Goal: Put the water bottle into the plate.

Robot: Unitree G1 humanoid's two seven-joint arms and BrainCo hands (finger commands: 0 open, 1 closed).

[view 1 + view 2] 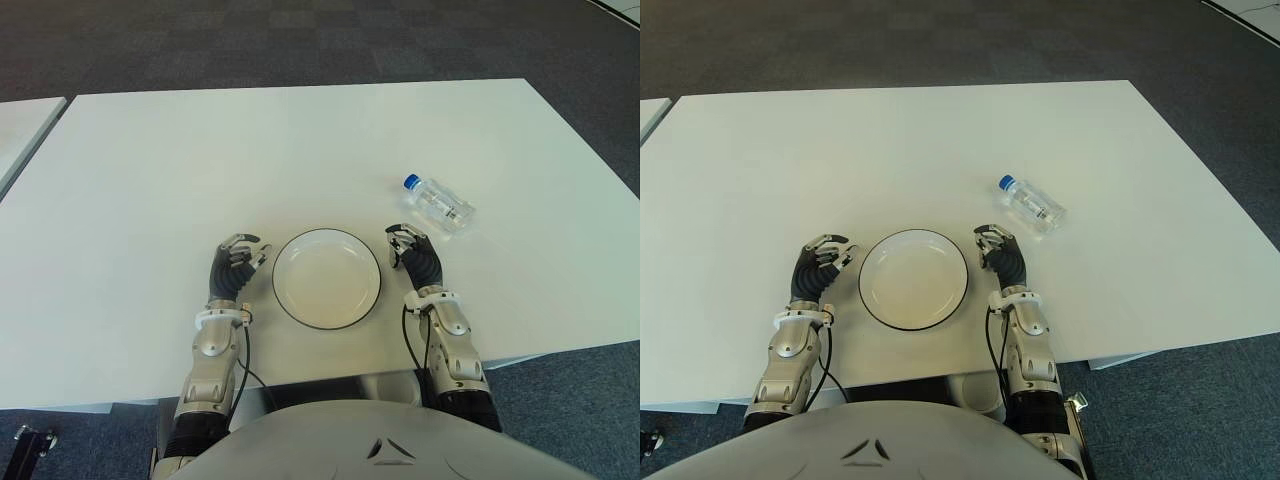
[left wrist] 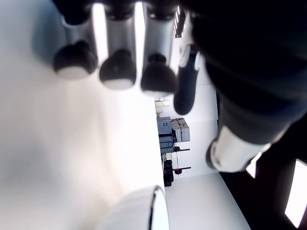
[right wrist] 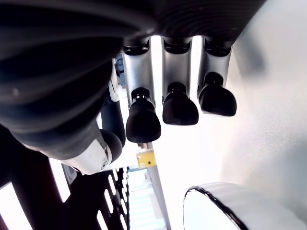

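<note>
The bottle (image 1: pixel 438 206) lies on its side on the table (image 1: pixel 200 160), beyond and to the right of the right hand (image 1: pixel 415 256), apart from it and from the empty plate (image 1: pixel 327 277). Both hands flank the plate, the left hand (image 1: pixel 236 267) on its left, fingers loosely curled and holding nothing. A round bottle lying flat could roll off under a glancing touch, or slip from a partial grip. Nothing stands between hand, bottle and plate.
</note>
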